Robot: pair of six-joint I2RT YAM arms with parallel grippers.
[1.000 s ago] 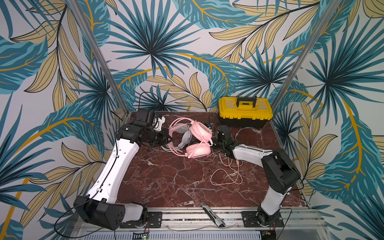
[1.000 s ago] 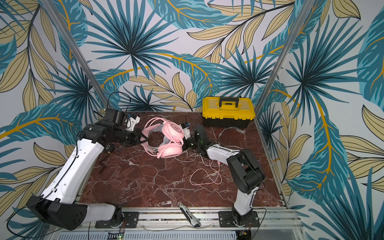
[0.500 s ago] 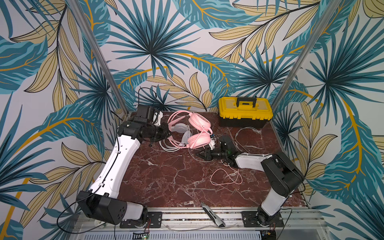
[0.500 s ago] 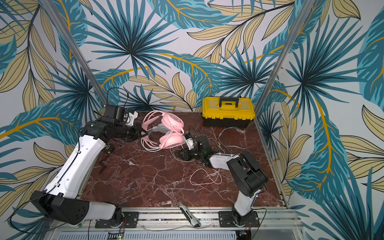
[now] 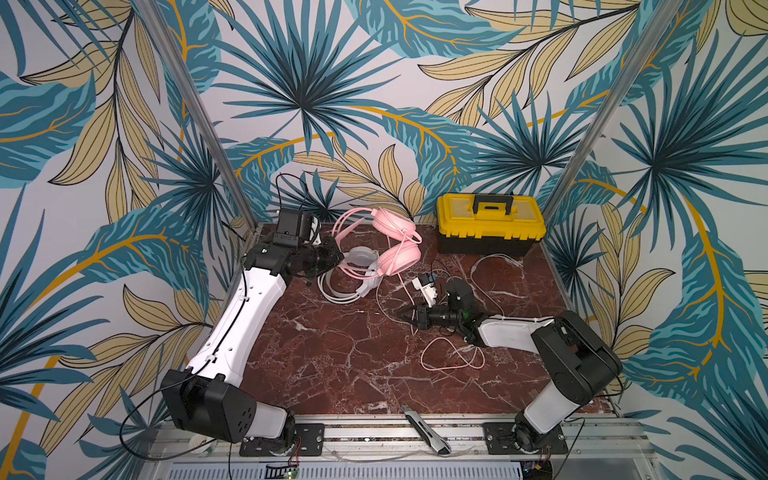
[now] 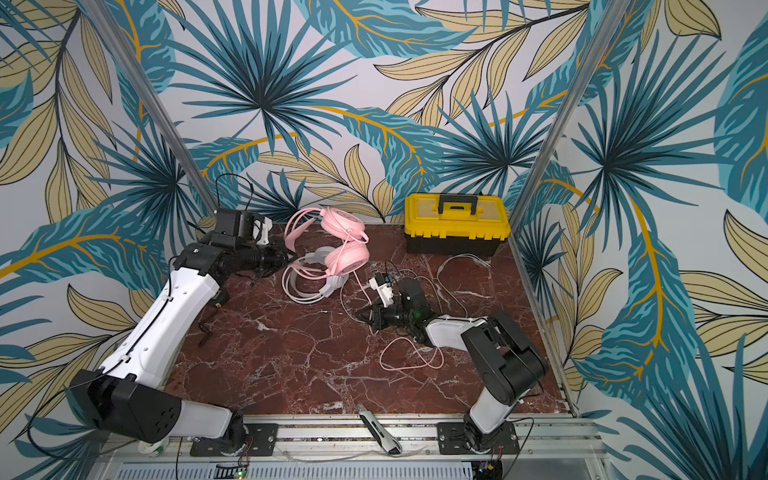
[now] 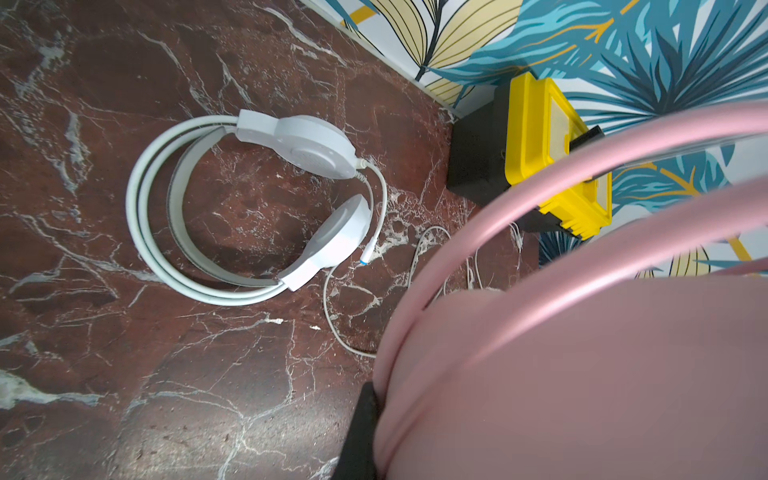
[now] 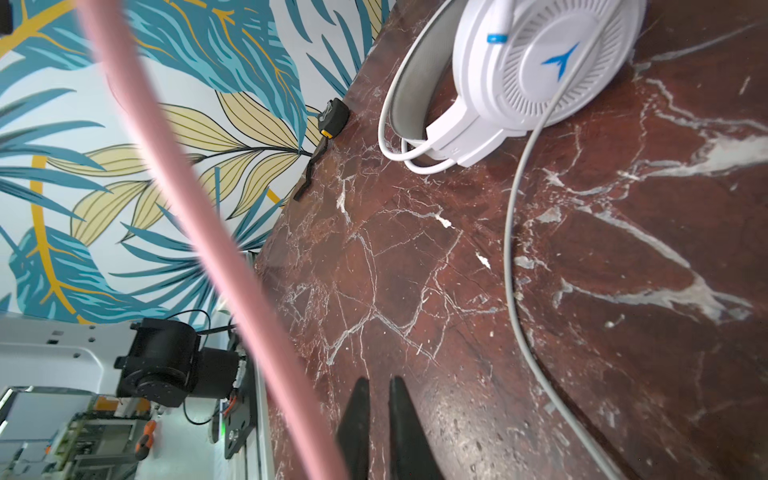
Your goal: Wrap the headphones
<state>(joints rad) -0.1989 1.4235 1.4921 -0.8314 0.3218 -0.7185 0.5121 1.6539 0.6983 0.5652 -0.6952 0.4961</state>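
Pink headset [image 5: 402, 257] higher in clenched left gripper [image 5: 335, 255]; right gripper [image 8: 376, 385] newly closed, empty, beside pink cable [image 8: 199, 208].

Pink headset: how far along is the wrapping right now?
Done: nothing is wrapped yet. In hand: the left gripper is shut on the pink headset, holding it up by the headband. The right gripper is shut low over the table, apparently empty. Left: the pink cable hangs loose, the white cable sprawls, and the white headset lies ungripped. Both cables need winding.
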